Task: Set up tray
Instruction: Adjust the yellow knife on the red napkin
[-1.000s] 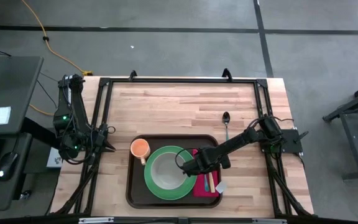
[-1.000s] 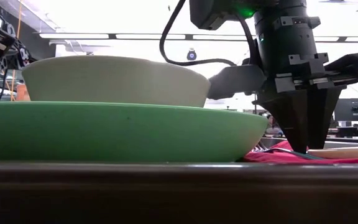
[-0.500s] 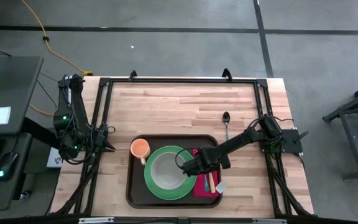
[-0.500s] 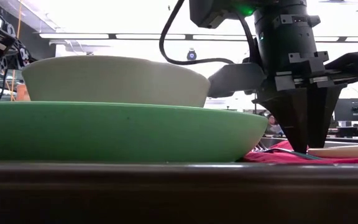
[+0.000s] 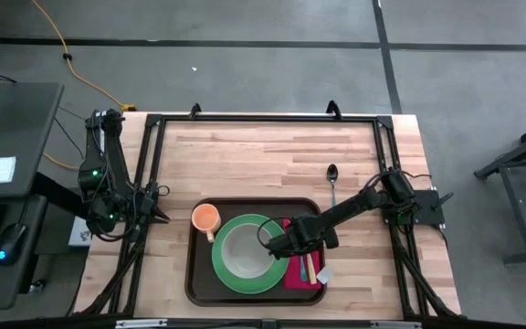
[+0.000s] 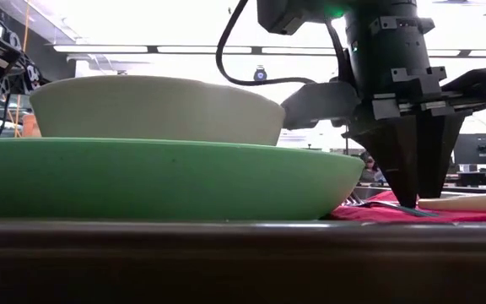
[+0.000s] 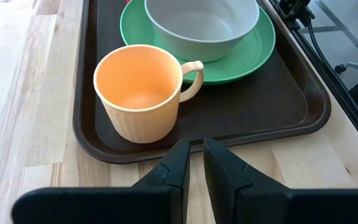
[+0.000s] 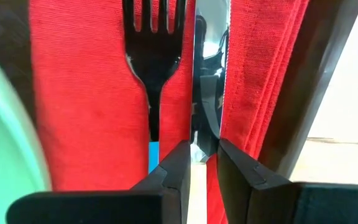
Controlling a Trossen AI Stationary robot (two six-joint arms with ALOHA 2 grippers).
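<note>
Start at the left: your left gripper (image 5: 160,216) waits at the table's edge, just beside the tray (image 5: 194,283), and in its wrist view the 2 fingers (image 7: 178,163) sit nearly together with nothing between them. The big brown tray lies at the near middle of the wooden table (image 5: 263,155). On it, going left to right, you have the orange cup (image 5: 205,218), then the green plate (image 5: 227,280) with the pale bowl (image 5: 243,250) on top, then the red napkin (image 5: 297,274) with a black fork (image 8: 154,56) and a shiny knife (image 8: 207,74) lying side by side on it. Your right gripper (image 5: 281,247) is low over the napkin, fingers pointing down — and in its wrist view the 2 fingers (image 8: 173,168) are a little apart with the knife in the gap. I cannot see for sure if they press on it. So the step looks like setting the knife down next to the fork. Farther right, 1 spoon (image 5: 332,183) lies on the bare table, off the tray. The next move, I think, is to spread the fingers, lift straight up so the knife does not slide — then go get that spoon.
</note>
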